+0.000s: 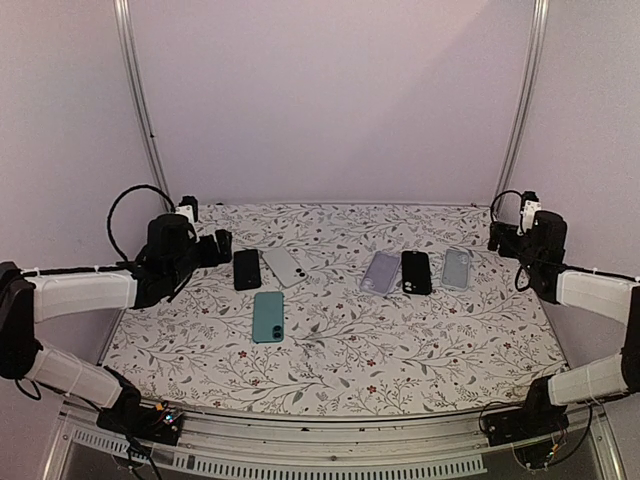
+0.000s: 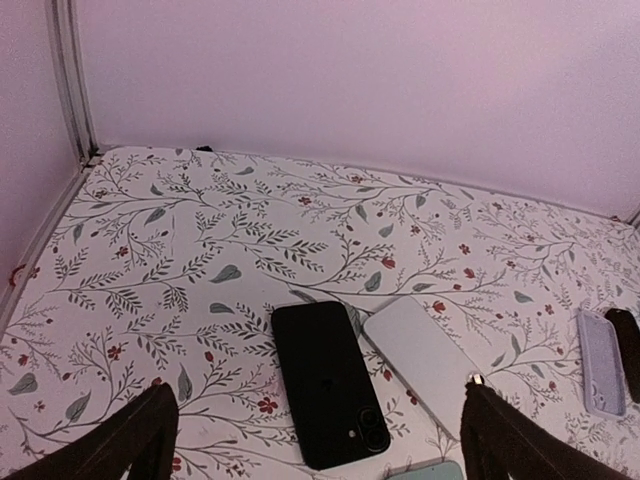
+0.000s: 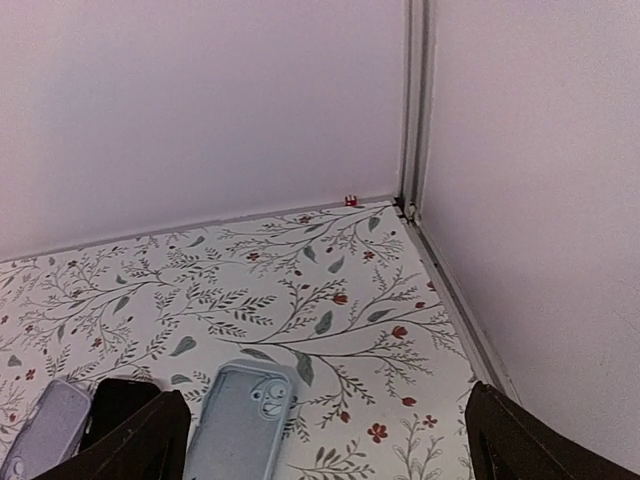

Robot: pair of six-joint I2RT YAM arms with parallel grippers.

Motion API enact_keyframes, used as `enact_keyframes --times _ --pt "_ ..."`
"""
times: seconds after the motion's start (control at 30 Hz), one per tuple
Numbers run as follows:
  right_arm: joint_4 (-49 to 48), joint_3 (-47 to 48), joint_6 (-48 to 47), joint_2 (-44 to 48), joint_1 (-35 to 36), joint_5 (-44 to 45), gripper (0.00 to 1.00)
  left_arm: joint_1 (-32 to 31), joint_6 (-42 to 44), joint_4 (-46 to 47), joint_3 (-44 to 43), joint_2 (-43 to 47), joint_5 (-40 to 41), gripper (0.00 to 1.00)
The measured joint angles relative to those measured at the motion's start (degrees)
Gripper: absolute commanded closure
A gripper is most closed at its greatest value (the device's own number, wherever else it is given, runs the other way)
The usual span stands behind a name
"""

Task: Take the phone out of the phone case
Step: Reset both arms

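Top external: left hand (image 1: 222, 247), right hand (image 1: 497, 240), both spread wide, opposite sides.

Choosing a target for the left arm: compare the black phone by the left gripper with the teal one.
Colour: the black phone is dark, the teal phone blue-green. Place: the black phone lies farther from the arm bases, close beside a white phone; the teal phone lies nearer, alone. Size: the teal phone looks slightly longer than the black phone in the top view. Both lie flat on the floral table.
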State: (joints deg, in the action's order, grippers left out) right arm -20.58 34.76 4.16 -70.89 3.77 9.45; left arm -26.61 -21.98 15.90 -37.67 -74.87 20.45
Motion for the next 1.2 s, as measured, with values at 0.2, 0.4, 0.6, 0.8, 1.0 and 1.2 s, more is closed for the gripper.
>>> enact_keyframes --times 0.2,0.4,0.6,0.8,1.0,1.2 --pt "-12.7 -10.2 0.8 0.0 -8.0 -1.0 0.01 0.5 2.1 3.5 2.6 0.1 0.1 0.01" --pt "-29.8 -16.6 0.9 -7.5 -8.1 -3.2 0.01 0.8 3.7 6.0 3.2 -0.6 3.0 0.01" --pt "-46.6 -23.7 0.7 -12.9 -8.1 -4.9 0.01 2.7 6.6 9.9 6.3 -1.1 7.2 0.01" --pt "-50.8 -22.5 -1.2 -16.7 -6.1 -5.4 0.01 7.1 7.6 12.2 7.1 -1.3 9.5 0.01" --pt "-52.0 -21.7 -2.7 -16.7 -4.9 -5.0 0.01 9.1 11.3 16.3 9.5 -0.6 15.0 0.01" --pt "-52.0 -21.7 -3.0 -16.7 -4.9 -5.0 0.01 14.3 15.5 27.9 18.1 -0.3 16.5 0.01"
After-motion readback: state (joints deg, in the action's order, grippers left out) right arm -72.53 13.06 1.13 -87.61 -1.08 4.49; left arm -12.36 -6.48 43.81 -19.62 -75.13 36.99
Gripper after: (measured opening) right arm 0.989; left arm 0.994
